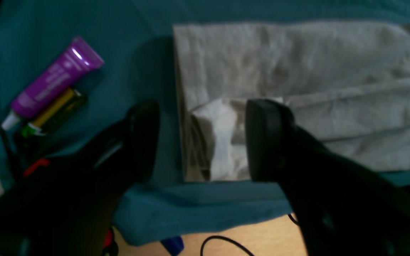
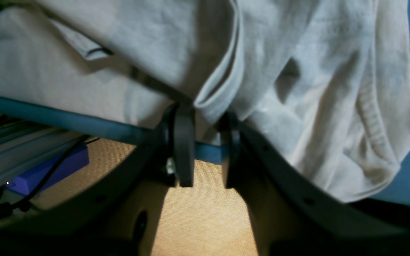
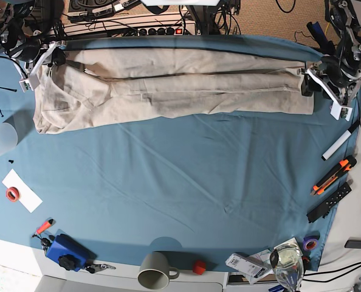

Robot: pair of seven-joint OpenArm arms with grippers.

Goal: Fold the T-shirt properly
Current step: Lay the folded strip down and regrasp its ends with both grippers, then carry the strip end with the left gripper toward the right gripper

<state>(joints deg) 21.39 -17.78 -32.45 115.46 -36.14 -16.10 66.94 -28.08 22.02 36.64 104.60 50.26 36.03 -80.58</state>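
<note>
Seen from above: large wrinkled beige cotton T-shirt (image 3: 168,88) stretched in a long folded band along the far edge of the blue table cloth (image 3: 180,182), spanning from one gripper to the other. Black right gripper (image 2: 205,142) at the collar end, jaws part open at a folded hem of the fabric, ribbed neck band hanging just to one side of it. Black left gripper (image 1: 201,138) at the opposite end, fingers spread wide, straddling the shirt's corner and a small raised fold without clamping it. Just beside the left gripper, a purple plastic tube (image 1: 53,80) touching a yellow-and-green marker (image 1: 53,113).
</note>
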